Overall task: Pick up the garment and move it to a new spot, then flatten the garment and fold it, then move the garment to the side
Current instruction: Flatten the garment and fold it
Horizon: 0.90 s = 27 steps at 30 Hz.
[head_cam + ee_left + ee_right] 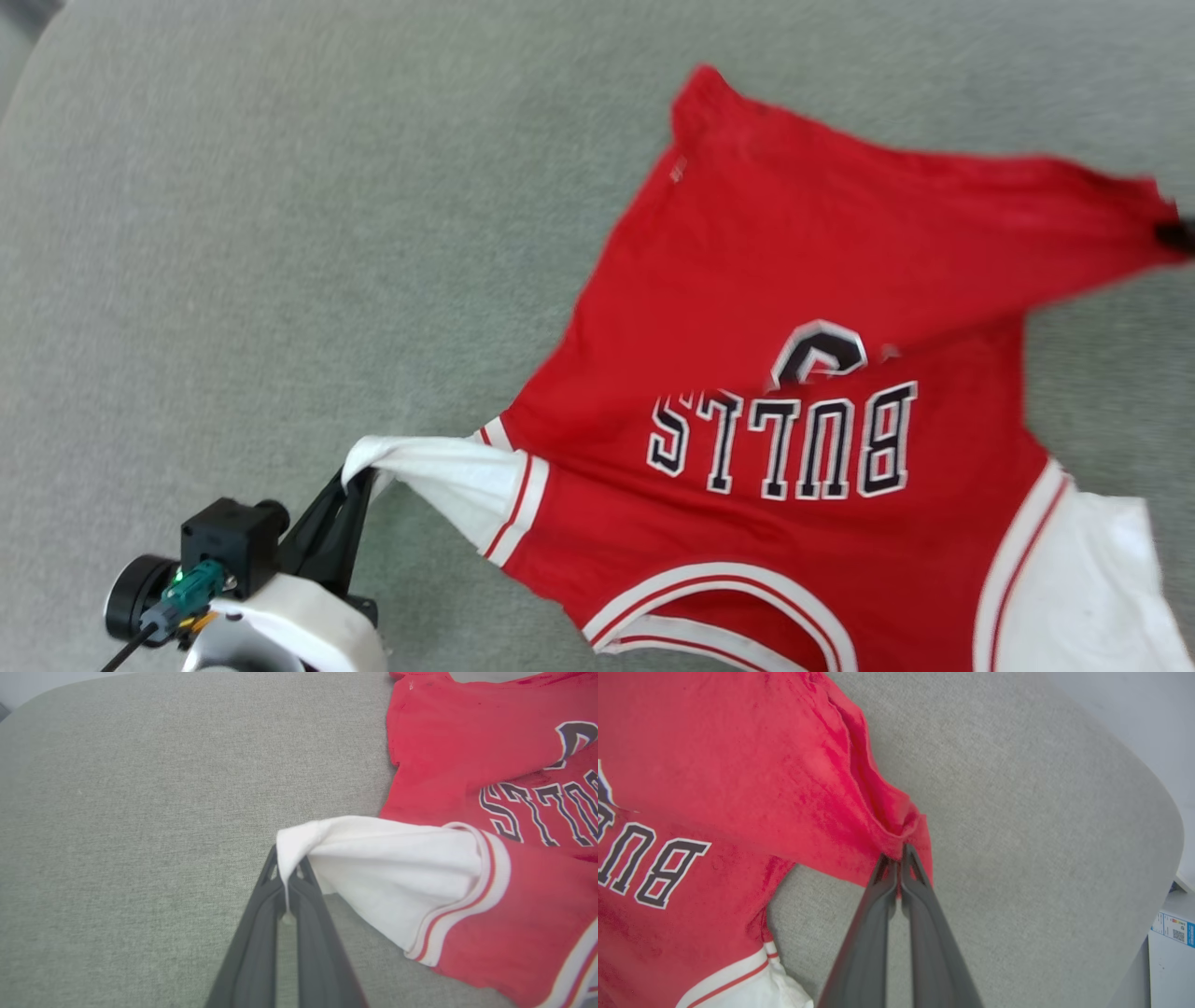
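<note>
The garment (775, 308), a red shirt with white sleeves and black "BULLS" lettering turned upside down, lies spread over the grey cushion at centre and right. My left gripper (359, 478) at the lower left is shut on the tip of one white sleeve (387, 868), which is drawn out toward it. In the left wrist view the left gripper (287, 865) pinches the sleeve cloth between closed fingers. My right gripper (900, 855) is shut on a red hem corner (896, 812), pulled taut toward the far right edge (1178, 233) of the head view. The other white sleeve (1092, 579) lies at the lower right.
The grey fabric surface (280, 233) stretches wide to the left of the shirt. Its rounded edge (1164, 812) curves along the right of the right wrist view, with a white box (1171, 933) bearing a blue label beyond it.
</note>
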Tool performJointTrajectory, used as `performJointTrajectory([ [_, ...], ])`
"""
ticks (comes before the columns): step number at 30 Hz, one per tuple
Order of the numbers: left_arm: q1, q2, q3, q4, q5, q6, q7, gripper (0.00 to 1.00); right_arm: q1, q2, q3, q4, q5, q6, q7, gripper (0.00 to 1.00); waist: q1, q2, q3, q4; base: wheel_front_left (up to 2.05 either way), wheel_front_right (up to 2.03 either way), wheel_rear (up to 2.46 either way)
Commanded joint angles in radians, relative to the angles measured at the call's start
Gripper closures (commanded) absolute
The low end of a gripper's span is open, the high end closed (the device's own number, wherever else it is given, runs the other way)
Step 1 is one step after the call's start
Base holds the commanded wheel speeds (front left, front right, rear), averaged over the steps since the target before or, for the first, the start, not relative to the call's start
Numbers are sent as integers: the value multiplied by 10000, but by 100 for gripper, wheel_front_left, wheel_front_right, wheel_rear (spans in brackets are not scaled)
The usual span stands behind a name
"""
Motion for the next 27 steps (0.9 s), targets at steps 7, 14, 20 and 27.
performJointTrajectory([
  [7, 723, 265, 195, -172, -133, 231, -22, 100, 3393, -1478, -564, -957, 1069, -5, -1511, 100, 0, 0, -1017, -968, 0, 0, 0],
  [14, 1146, 476, 387, -288, -153, 383, -24, 100, 6149, -1317, -1166, -785, 1328, -3, -2580, 100, 0, 0, -1168, -1303, 0, 0, 0],
  [20, 1150, 437, 362, -228, -137, 309, -24, 100, 7578, -796, -1197, -459, 1194, -3, -2584, 100, 0, 0, -1127, -1325, 0, 0, 0],
  [27, 1230, 385, 387, -91, -178, 271, -25, 100, 7008, -649, -2035, -1007, 1090, -3, -2449, 0, 0, 0, -1230, -1335, 0, 0, 0],
])
